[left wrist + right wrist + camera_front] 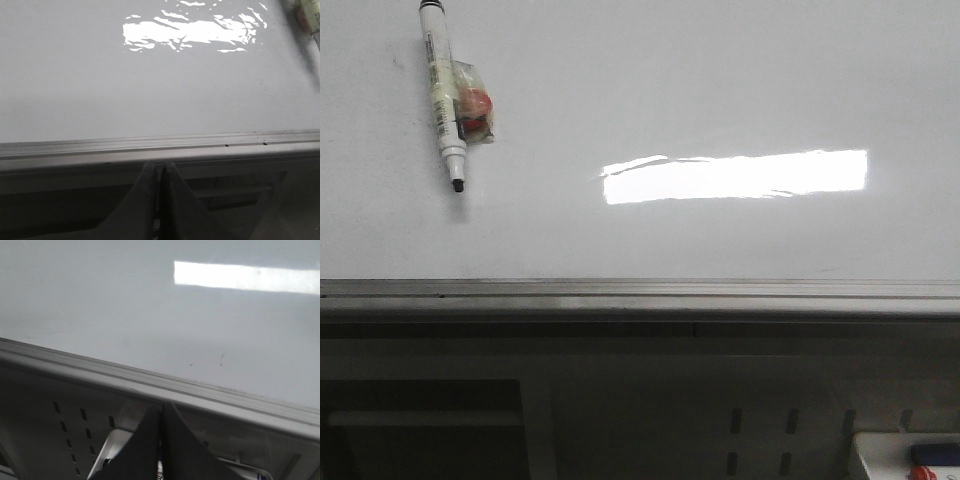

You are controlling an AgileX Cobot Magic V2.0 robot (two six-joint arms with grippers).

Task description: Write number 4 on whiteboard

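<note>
The whiteboard [720,90] fills the upper part of the front view, glossy and blank; no strokes of the number 4 show on it. A white marker [444,90] with a dark tip lies at the board's far left, with a small red piece [474,108] taped to its side. My left gripper [160,165] is shut and empty, its tips just below the board's grey rail [160,145]. Over on the other side, the right gripper [161,406] is also shut with nothing in it, below the rail [165,385]. Neither gripper shows in the front view.
A bright rectangular light glare [735,175] sits mid-board. Below the rail is a dark perforated panel [760,420]. A white tray [910,455] with blue and red items sits at the bottom right, also behind the right fingers [150,440].
</note>
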